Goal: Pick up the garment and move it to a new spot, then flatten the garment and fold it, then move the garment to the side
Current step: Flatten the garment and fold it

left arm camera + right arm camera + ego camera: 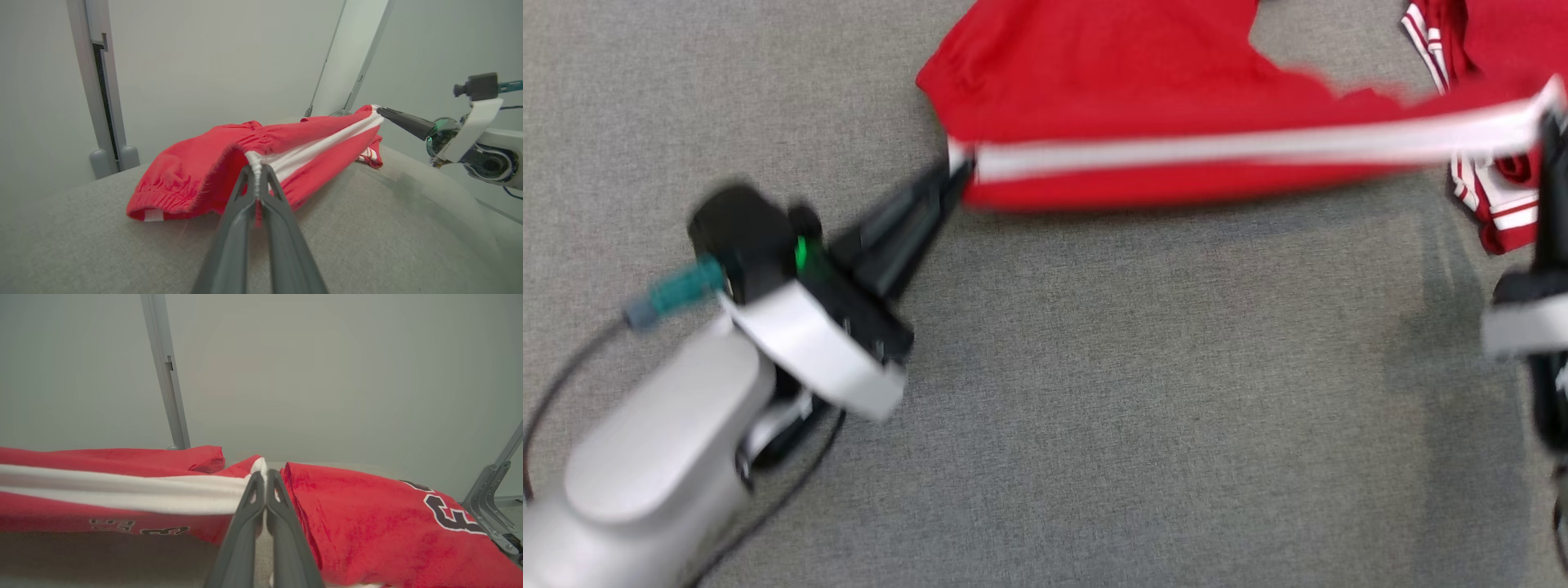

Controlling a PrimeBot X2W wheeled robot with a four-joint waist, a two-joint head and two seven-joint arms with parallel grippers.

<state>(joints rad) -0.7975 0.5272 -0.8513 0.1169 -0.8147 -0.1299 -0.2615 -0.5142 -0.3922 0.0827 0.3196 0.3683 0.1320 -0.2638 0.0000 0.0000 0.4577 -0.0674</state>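
Left claw [257, 169] is clamped on the gathered white end of the garment's [1111, 73] stripe. Right claw [264, 477] is clamped on the stripe's far end. Both bites look thin, so pulling the arms further apart could slip the cloth out of one. The slack red bulk resting on the grey bench [1094, 408] might also drag and bunch. The garment spans the upper middle to upper right of the head view. Its long axis runs left to right along the taut stripe, with the elastic waist apparently pointing left.
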